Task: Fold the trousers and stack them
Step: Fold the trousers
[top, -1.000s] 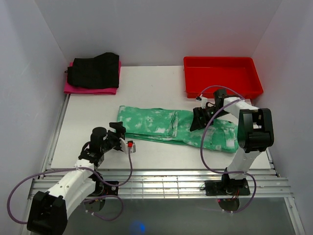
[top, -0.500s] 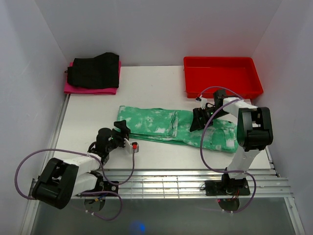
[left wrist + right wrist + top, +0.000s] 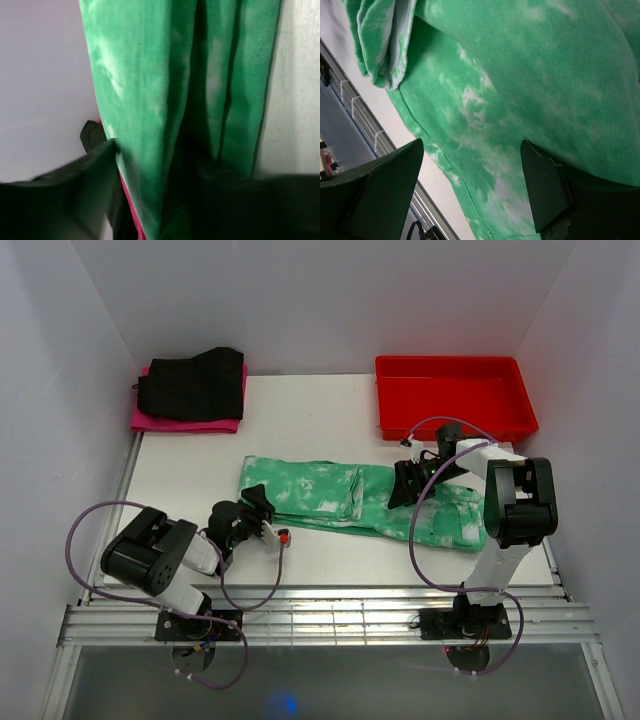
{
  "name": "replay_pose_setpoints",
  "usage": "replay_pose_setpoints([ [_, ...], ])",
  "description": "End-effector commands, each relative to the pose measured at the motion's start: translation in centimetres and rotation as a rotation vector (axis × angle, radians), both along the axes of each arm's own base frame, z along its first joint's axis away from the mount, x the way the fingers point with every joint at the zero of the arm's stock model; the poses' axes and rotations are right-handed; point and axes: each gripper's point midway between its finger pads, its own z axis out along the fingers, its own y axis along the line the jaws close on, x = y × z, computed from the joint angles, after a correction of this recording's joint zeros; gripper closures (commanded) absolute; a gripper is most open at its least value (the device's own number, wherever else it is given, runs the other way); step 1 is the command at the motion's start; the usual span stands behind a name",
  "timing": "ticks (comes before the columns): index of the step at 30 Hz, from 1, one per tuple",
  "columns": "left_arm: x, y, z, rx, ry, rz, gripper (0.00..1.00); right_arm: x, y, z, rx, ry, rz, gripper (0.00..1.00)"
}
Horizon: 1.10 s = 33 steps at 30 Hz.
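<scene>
Straddles trousers (image 3: 320,490) end with closing left tool (image 3: 262,506), ready to fold; poises released right tool (image 3: 403,485) just above fabric.

We see white arms (image 3: 495,555) with black joints, looping purple cables (image 3: 412,540), and matte black wedge-shaped fingers (image 3: 545,185).

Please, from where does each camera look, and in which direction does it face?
Top external: fixed above and behind the arms, facing down on the table; both arms show, bases nearest.
Left wrist: on the left arm, low at the end of the trousers, facing across them; fingers of the left gripper show at the bottom.
Right wrist: on the right arm, close over the trousers, facing down; fingers of the right gripper show in both lower corners.
Shared: all three views show the trousers.
</scene>
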Motion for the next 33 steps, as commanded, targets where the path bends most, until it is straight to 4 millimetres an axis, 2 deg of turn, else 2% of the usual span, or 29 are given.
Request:
replay_pose_setpoints([
  [1, 2.0, 0.1, 3.4, -0.008, -0.173, 0.046, 0.44, 0.0, -0.3, -1.1, -0.034, 0.012, 0.005, 0.16],
  [4, 2.3, 1.2, 3.1, 0.007, -0.176, 0.103, 0.62, -0.1, -0.4, -1.3, -0.041, 0.015, 0.007, 0.16],
  [5, 2.3, 1.4, 3.0, 0.008, -0.177, 0.114, 0.74, -0.2, -0.5, -1.5, -0.044, 0.020, 0.007, 0.16],
  [7, 2.2, 1.8, 2.9, 0.006, -0.173, 0.137, 0.82, -0.4, -0.6, -1.7, -0.052, 0.026, 0.007, 0.16],
  [8, 2.3, 2.4, 2.8, 0.010, -0.168, 0.169, 0.94, -0.3, -0.7, -1.8, -0.057, 0.026, 0.005, 0.16],
  [10, 2.6, 3.0, 2.5, 0.004, -0.148, 0.213, 1.00, -0.4, -0.9, -2.0, -0.072, 0.023, 0.007, 0.17],
  [19, 1.4, 8.1, 0.1, 0.061, -0.044, 0.438, 1.00, -0.6, -1.8, -2.9, -0.135, 0.029, -0.001, 0.22],
  [23, 0.2, 9.3, -0.6, 0.061, -0.022, 0.449, 0.99, -0.8, -2.0, -3.3, -0.150, 0.040, -0.001, 0.23],
  [28, 0.0, 9.5, 0.7, -0.006, -0.056, 0.439, 0.84, -0.8, -3.4, -4.7, -0.235, 0.044, -0.006, 0.25],
  [29, 0.0, 9.3, 1.0, -0.016, -0.061, 0.428, 0.75, -0.8, -3.5, -4.9, -0.248, 0.047, -0.007, 0.25],
  [30, 0.1, 9.2, 1.3, -0.027, -0.068, 0.427, 0.73, -0.8, -3.8, -5.1, -0.262, 0.050, -0.009, 0.25],
  [33, 0.6, 8.7, 2.4, -0.057, -0.083, 0.415, 0.64, -0.7, -3.8, -5.2, -0.265, 0.050, -0.010, 0.26],
])
